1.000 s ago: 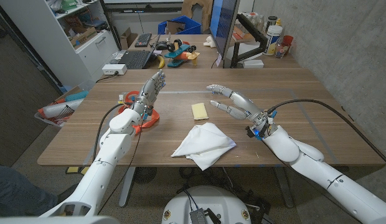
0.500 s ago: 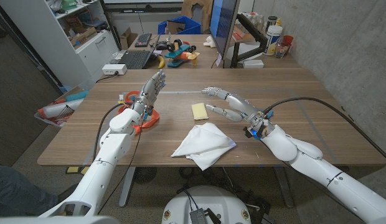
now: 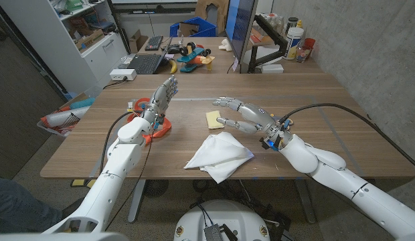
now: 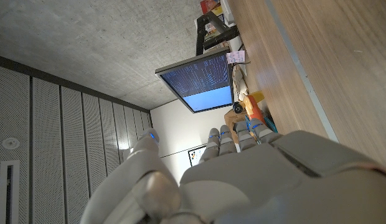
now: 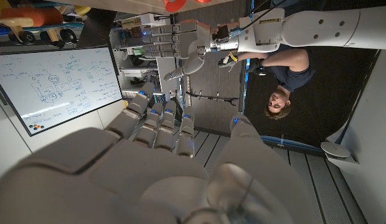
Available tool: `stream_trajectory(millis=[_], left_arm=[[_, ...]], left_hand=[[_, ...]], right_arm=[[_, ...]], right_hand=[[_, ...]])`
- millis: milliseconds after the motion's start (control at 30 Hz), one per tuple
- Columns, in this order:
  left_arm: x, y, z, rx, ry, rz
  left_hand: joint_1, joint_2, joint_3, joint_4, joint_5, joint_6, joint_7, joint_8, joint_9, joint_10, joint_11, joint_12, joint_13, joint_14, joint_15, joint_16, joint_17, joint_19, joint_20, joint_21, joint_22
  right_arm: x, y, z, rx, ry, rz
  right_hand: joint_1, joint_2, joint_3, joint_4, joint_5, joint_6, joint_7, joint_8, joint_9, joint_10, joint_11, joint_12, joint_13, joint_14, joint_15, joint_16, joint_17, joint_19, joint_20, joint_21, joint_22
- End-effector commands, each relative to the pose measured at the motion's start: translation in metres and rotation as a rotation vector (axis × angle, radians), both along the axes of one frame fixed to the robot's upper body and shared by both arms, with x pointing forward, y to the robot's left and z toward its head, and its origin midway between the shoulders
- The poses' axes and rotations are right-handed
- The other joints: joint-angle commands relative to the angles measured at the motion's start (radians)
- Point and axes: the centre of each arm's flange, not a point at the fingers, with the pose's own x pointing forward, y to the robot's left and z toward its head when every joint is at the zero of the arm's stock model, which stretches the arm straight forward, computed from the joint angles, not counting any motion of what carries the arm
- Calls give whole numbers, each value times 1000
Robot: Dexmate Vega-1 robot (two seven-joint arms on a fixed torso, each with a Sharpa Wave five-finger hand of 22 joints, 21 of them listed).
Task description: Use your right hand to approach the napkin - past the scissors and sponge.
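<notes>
The napkin (image 3: pixel 219 155) is soft, thin and light, so it will bend and slide if pushed. A good place to take hold looks like the puffy fold nearest the right hand (image 3: pixel 246 114). It lies on the tabletop (image 3: pixel 341 114) just below and in front of that hand. The right hand hangs in the air with its fingers spread, holding nothing, over the yellow sponge (image 3: pixel 215 119). The left hand (image 3: pixel 162 98) stands up, fingers apart, by the orange object (image 3: pixel 152 127).
</notes>
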Motion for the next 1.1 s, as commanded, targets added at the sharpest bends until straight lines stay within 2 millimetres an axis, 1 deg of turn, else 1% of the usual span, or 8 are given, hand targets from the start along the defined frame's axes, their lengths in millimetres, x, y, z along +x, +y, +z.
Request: stream_trajectory(millis=[33, 300, 533, 633, 900, 1000, 1100], left_arm=[[0, -3, 2, 9, 0, -5], [0, -4, 4, 14, -1, -7], [1, -6, 5, 17, 3, -10], [3, -7, 5, 19, 2, -13], [5, -10, 6, 21, 1, -19], [5, -11, 6, 23, 1, -19], [5, -11, 7, 23, -1, -19]], left_hand=[[3, 11, 2, -4, 0, 5, 6, -3, 4, 2, -3, -1, 0, 5, 1, 0, 4, -5, 3, -4, 5], [2, 12, 2, -5, 0, 6, 4, -3, 4, 3, -6, 0, 0, 6, 2, 0, 4, -4, 4, -7, 5], [2, 13, 2, -5, 0, 7, 4, -3, 4, 2, -2, -1, 0, 6, 3, 0, 4, -4, 5, -11, 6], [2, 13, 2, -6, 0, 8, 3, -3, 4, 4, -4, 0, 0, 6, 3, 0, 4, -7, 7, -13, 6], [2, 15, 2, -7, 0, 10, 2, -2, 5, 3, -6, 0, 0, 5, 3, 0, 4, -8, 10, -18, 6], [2, 15, 2, -7, 0, 10, 2, -3, 5, 4, -6, 0, 0, 5, 2, 0, 4, -9, 13, -19, 6], [2, 16, 2, -7, 0, 10, 2, -3, 5, 3, -6, -1, 0, 4, 3, -1, 4, -9, 15, -21, 6]], right_arm=[[-5, 5, -4, -58, -43, -24], [-8, 11, -7, -99, -81, -41], [-9, 16, -10, -137, -96, -46], [-9, 19, -14, -156, -89, -42], [-7, 24, -21, -207, -85, -48], [-7, 25, -22, -217, -85, -52], [-7, 26, -23, -224, -88, -54]], right_hand=[[-2, 6, 1, -7, 5, 12, -11, 3, 6, 11, -16, 2, 3, 7, -6, 1, 1, -6, -2, -8, 4], [-1, 9, 3, -9, 8, 22, -17, 4, 6, 14, -16, 0, 3, 20, -16, 4, -1, -11, -8, -16, 4], [2, 17, 9, -13, 12, 40, -21, 7, 7, 25, -25, 0, 3, 38, -8, 8, -5, -49, -12, -41, 4], [2, 18, 10, -14, 13, 43, -22, 7, 7, 30, -25, 1, 3, 45, -11, 10, -6, -53, -10, -45, 4], [3, 21, 12, -17, 15, 55, -29, 8, 7, 38, -37, 0, 4, 45, -7, 8, -9, -57, 3, -53, 4], [3, 22, 13, -18, 16, 56, -35, 7, 8, 43, -44, 0, 4, 39, 1, 4, -11, -64, 17, -60, 4], [3, 24, 14, -19, 17, 57, -38, 6, 8, 48, -47, 1, 4, 37, 3, 3, -11, -67, 22, -62, 4]])
